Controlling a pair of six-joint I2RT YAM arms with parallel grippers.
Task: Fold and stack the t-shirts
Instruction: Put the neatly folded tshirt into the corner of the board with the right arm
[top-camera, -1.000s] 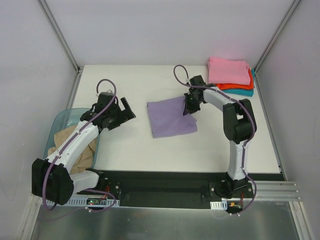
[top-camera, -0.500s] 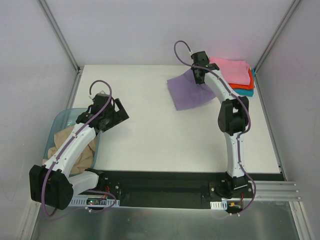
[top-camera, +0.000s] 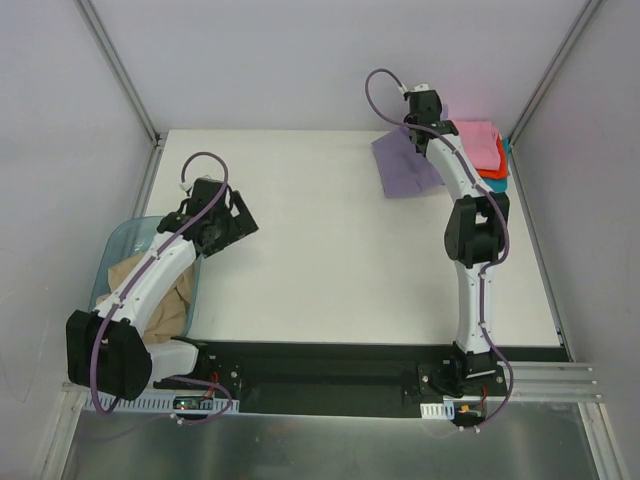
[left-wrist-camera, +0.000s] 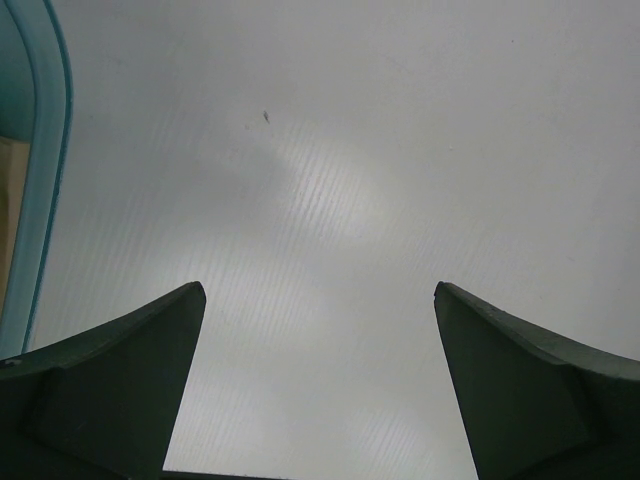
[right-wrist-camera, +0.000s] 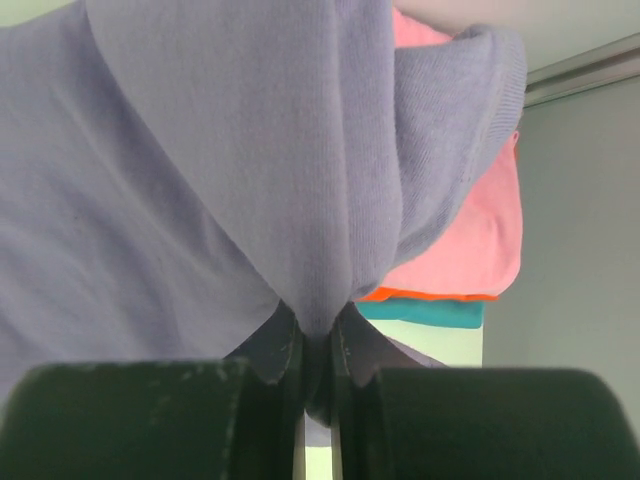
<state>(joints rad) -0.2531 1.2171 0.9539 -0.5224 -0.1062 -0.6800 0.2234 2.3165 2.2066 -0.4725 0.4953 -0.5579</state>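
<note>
Fingers (right-wrist-camera: 283, 352) of the right gripper (right-wrist-camera: 316, 350) pinch a fold of the lavender t-shirt (top-camera: 403, 168), hanging by the pink-topped stack (top-camera: 478, 140) at the desk's (top-camera: 320, 280) far right corner. Centre it over the stack, lower flat, then release. The left gripper (left-wrist-camera: 318, 290) gapes empty near the left edge.

Lavender t-shirt (top-camera: 403, 168) hangs bunched beside the stacked t-shirts (top-camera: 485, 147) (pink topmost).
</note>
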